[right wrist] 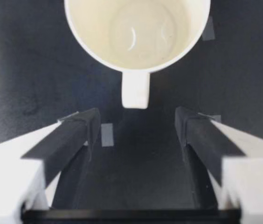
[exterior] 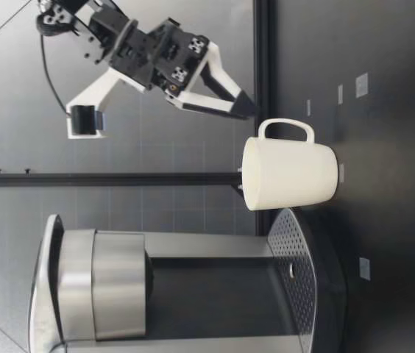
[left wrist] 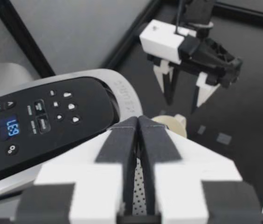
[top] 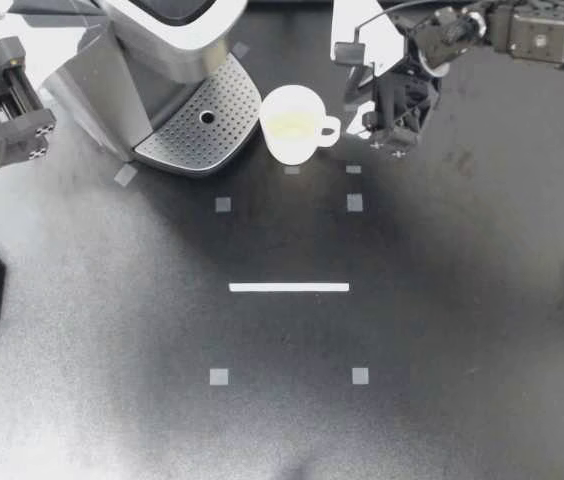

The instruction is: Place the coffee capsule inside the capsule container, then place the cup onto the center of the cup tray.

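Your right gripper point(top: 376, 122) hangs just right of the cup point(top: 292, 125), its fingers spread wide and holding nothing, with the cup's handle pointing toward the gap but stopping short of the fingertips (no contact on either side). The cup stands upright on the table point(top: 282, 400), just beside the right rim of the cup tray point(top: 197, 140) and not on it. Your left gripper point(top: 82, 55) sits at the far left over the coffee machine point(top: 162, 30), fingers pressed together on nothing.
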`<state>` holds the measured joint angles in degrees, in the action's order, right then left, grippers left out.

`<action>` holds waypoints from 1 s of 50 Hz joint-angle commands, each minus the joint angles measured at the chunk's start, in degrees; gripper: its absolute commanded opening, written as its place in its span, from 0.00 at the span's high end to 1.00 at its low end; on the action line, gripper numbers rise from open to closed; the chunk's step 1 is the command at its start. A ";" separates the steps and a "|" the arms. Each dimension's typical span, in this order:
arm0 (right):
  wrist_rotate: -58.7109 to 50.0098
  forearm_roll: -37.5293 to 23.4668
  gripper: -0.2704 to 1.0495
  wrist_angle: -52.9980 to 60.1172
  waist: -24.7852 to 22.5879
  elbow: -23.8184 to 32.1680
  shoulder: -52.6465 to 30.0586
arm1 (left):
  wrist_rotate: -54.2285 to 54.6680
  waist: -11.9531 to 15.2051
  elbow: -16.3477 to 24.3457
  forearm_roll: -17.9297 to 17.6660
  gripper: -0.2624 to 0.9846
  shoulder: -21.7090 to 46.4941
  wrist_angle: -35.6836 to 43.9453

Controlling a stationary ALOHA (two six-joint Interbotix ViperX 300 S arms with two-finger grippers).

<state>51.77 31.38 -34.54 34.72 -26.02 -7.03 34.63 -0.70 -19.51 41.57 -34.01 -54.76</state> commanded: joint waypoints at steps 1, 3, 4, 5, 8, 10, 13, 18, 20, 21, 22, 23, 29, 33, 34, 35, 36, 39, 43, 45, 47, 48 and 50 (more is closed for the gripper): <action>0.00 0.26 0.29 1.76 0.35 1.23 0.35 | 0.09 -0.09 0.62 0.62 0.70 -0.53 0.44; 0.09 0.35 0.29 2.64 0.35 1.23 0.26 | 0.18 0.00 0.62 0.62 0.70 -0.53 0.44; 0.09 0.35 0.29 2.90 0.35 1.23 0.26 | 0.18 -0.09 0.53 0.62 0.70 -0.53 0.44; 0.18 0.35 0.29 2.99 0.35 1.23 0.26 | 0.18 0.00 0.53 0.62 0.70 -0.53 0.44; 0.18 0.35 0.29 3.34 0.09 1.23 0.00 | 0.18 -0.09 0.35 0.62 0.70 -0.53 0.44; 0.18 0.35 0.29 3.43 -0.18 1.23 -0.26 | 0.18 0.00 0.26 0.62 0.70 -0.53 0.44; 0.18 0.35 0.29 3.87 -0.79 1.23 -0.79 | 0.18 0.00 0.26 0.70 0.70 -0.53 0.44; 0.18 0.44 0.29 4.75 -1.32 1.23 -1.58 | 0.26 -0.09 0.26 0.79 0.70 -0.53 0.44; 0.18 0.53 0.29 5.10 -1.41 1.23 -1.76 | 0.26 -0.09 0.26 0.70 0.70 -0.53 0.44; 0.18 0.53 0.29 5.27 -1.49 1.23 -1.85 | 0.26 0.00 0.26 0.79 0.70 -0.53 0.44; 0.18 0.62 0.29 5.45 -1.58 1.23 -1.85 | 0.26 0.00 0.26 0.70 0.70 -0.53 0.44; 0.18 0.62 0.29 5.63 -1.67 1.23 -1.93 | 0.26 -0.09 0.35 0.70 0.70 -0.53 0.44; 0.09 0.79 0.29 6.59 -2.46 1.23 -1.93 | 0.26 -0.09 0.35 0.79 0.70 -0.53 0.44; 0.18 0.88 0.29 7.47 -2.81 1.23 -2.11 | 0.26 0.00 0.26 0.97 0.70 -0.53 0.79; 0.09 0.97 0.29 7.65 -2.99 1.23 -2.20 | 0.26 0.00 0.26 1.05 0.70 -0.53 0.97; 0.09 1.05 0.29 7.65 -3.08 1.23 -2.29 | 0.26 -0.09 0.26 1.05 0.70 -0.53 1.05; 0.09 1.05 0.29 7.65 -3.08 1.23 -2.37 | 0.26 0.00 0.26 1.05 0.70 -0.53 1.14; 0.09 1.49 0.29 7.82 -3.08 1.23 -2.72 | 0.26 0.00 0.26 1.05 0.70 -0.53 1.32; 0.09 1.93 0.29 7.73 -3.08 1.23 -3.08 | 0.26 -0.09 0.35 1.05 0.70 -0.53 1.32; 0.09 1.93 0.30 7.73 -3.08 1.23 -3.25 | 0.26 0.00 0.26 1.05 0.70 -0.53 1.41; 0.09 1.93 0.30 7.73 -3.08 1.23 -3.25 | 0.26 -0.09 0.26 1.05 0.70 -0.53 1.49; 0.09 1.93 0.31 7.73 -3.08 1.23 -3.34 | 0.26 0.00 0.26 1.05 0.70 -0.53 1.49; 0.09 2.02 0.34 7.82 -3.08 1.23 -3.43 | 0.26 -0.09 0.26 1.05 0.70 -0.53 1.49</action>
<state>51.86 33.13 -27.07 31.90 -26.02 -11.34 34.80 -0.70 -19.95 42.28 -34.10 -53.70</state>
